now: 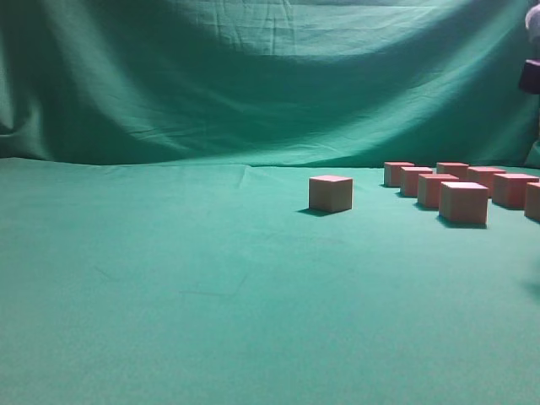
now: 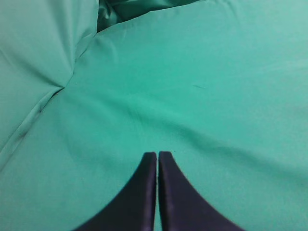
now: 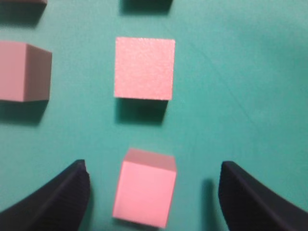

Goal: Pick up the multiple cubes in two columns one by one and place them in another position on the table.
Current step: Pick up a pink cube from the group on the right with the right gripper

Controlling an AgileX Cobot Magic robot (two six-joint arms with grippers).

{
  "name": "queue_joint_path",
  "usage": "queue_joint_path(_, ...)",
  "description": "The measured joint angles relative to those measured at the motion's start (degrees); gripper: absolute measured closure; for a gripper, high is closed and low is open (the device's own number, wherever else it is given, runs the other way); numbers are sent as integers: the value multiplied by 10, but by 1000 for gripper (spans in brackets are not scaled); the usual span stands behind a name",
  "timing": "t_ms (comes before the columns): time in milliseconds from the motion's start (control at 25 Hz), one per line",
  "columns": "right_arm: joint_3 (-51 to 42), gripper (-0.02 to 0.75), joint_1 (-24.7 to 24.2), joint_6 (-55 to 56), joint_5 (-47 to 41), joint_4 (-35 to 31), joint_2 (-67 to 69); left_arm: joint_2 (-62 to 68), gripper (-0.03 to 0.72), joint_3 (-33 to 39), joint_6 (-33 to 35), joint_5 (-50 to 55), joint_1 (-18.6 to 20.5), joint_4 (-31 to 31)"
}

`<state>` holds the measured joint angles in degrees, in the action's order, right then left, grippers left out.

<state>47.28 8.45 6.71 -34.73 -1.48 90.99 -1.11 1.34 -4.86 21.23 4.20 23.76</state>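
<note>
In the right wrist view's lower centre, 1 cube (image 3: 143, 192) sits between the right gripper (image 3: 154, 197)'s wide-open, empty jaws.

dim, soft light in the exterior view, the backdrop (image 1: 253, 76) darker in its folds and toward the corners. short shadows sit at the lone cube (image 1: 330, 193), down and to its left. grain all over, nothing crisp. left wrist view brighter, an even wash on the cloth (image 2: 216, 96), slightly soft. right wrist view is blurry, cubes (image 3: 144, 68) pale and fuzzy-edged, dark shadows just below each one.
</note>
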Motion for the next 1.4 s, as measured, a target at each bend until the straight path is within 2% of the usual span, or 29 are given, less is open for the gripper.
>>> queue_joint_path(160,0,179,0,0,14,0,19,0,688,0,0,0,0,0)
queue_joint_path(480,0,472,0,0,18,0,47,0,688,0,0,0,0,0)
queue_joint_path(720,0,463,0,-2,4,-1,37,0,688,0,0,0,0,0)
queue_joint_path(1120,4,463,0,-11,-61,-3,-75,0,688,0,0,0,0,0)
queue_joint_path(1280,53,463,8,-44,-130,-7,-100,0,688,0,0,0,0,0)
queue_joint_path(1400,120,463,35,-74,-186,-7,-100,0,688,0,0,0,0,0)
